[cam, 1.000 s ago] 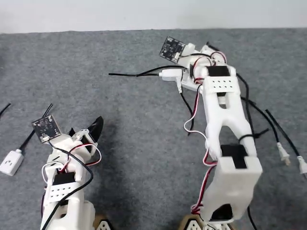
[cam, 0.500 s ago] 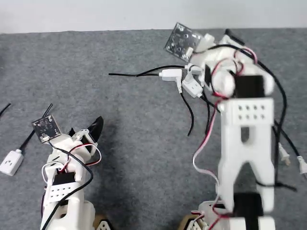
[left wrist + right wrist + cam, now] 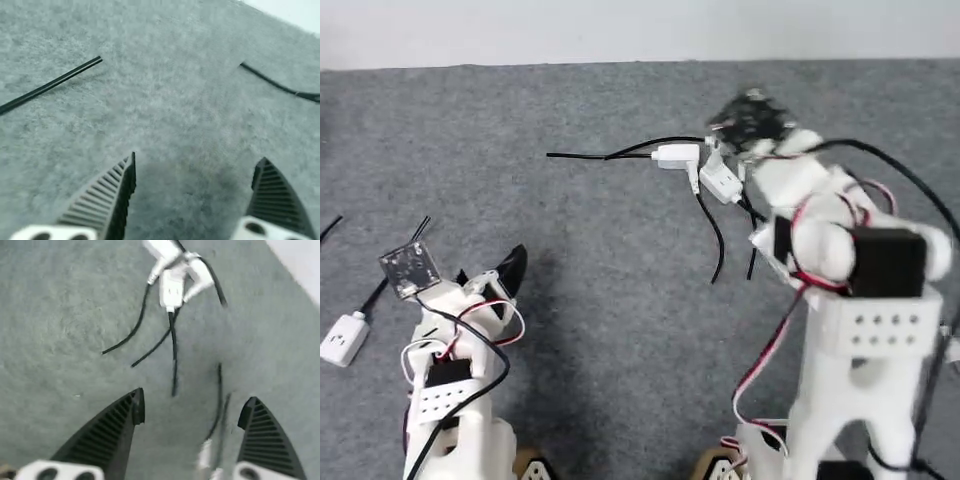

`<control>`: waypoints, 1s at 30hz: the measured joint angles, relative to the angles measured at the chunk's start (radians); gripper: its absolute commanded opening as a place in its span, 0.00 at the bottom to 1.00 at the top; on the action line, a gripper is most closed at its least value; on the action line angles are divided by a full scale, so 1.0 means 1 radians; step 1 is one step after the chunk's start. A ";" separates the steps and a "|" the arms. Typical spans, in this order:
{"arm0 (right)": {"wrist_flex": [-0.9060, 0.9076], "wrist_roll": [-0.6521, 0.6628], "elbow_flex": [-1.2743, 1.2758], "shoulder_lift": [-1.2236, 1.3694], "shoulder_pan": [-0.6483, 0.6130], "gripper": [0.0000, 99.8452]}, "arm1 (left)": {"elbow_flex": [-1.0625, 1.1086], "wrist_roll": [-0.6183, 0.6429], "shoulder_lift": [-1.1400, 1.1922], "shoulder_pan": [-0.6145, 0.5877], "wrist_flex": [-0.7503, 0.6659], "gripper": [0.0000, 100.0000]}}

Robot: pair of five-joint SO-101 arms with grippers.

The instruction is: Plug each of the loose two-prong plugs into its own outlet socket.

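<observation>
Two white outlet sockets [image 3: 678, 155] [image 3: 722, 180] lie together at the back of the grey mat, black cords trailing from them. In the right wrist view the same cluster [image 3: 170, 287] lies ahead of my right gripper [image 3: 194, 404], which hangs open above the mat with nothing between its fingers. The white ends of loose plugs [image 3: 204, 455] on black cords show blurred close to that gripper. A third white socket [image 3: 342, 340] rests at the left edge. My left gripper [image 3: 490, 275] [image 3: 196, 162] stands open over bare mat near the front left.
The right arm [image 3: 860, 300] rises tall over the mat's right side and hides what lies beneath it. Black cords [image 3: 50, 85] [image 3: 280, 85] cross the mat ahead of the left gripper. A pale wall runs along the back edge.
The right arm has drawn back from the sockets and lifted, leaving them lying on the mat. The left arm has shifted only slightly.
</observation>
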 measured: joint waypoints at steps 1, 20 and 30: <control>0.000 -0.038 0.038 -0.021 0.000 0.29 | -0.020 -0.012 0.000 -0.011 0.034 0.35; -0.713 -0.100 1.378 -0.439 -0.052 0.29 | -0.285 -0.612 0.000 -0.117 0.697 0.22; -0.982 -0.084 1.620 -0.528 -0.051 0.29 | -0.680 -1.126 0.003 -0.443 1.077 0.22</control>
